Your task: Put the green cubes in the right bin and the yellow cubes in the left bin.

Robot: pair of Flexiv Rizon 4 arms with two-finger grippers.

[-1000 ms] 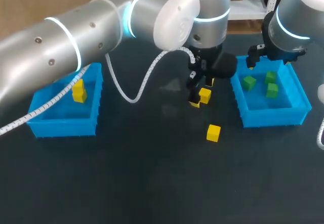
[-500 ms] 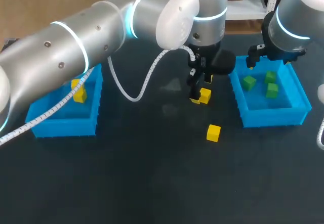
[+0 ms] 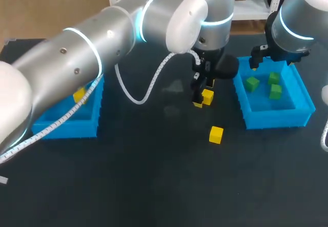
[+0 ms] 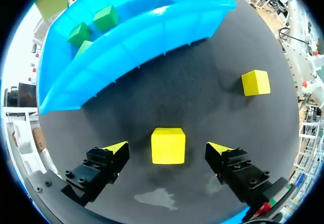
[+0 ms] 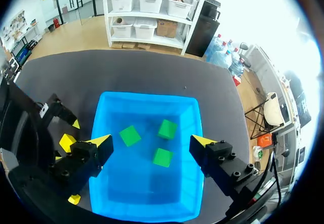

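Since a second ago my left arm has swung its thick silver link lower and further across the open blue plastic left bin [image 3: 66, 127], so that the two small yellow cubes inside that bin [image 3: 78, 95] now show only in part; the left tool [image 3: 201, 89] [image 4: 168, 148] has stayed over the same spot, and my right arm has not shifted.

The dark matte desk [image 3: 154, 176] carries the two bins, the left one at its left side and the open blue plastic right bin [image 3: 277, 118] [image 5: 147, 98] at its right side; three small green cubes [image 3: 251, 83] [image 5: 130, 135] lie apart from one another on the right bin's floor.

My left arm comes in from the left and reaches past the middle, its wrist pointing down at the desk just beside the right bin's left wall, a white cable [image 3: 138, 96] hanging in a loop from it; its tool stands wide, and a loose yellow cube [image 3: 207, 97] [image 4: 168, 145] sits on the desk between the two fingers with a gap of bare desk on each side, touched by neither.

A second loose yellow cube [image 3: 216, 134] [image 4: 255, 82] lies on the desk nearer the front, apart from the first.

My right arm hangs above the far part of the right bin; the right tool [image 5: 150, 141] is spread wide over the green cubes and holds nothing.
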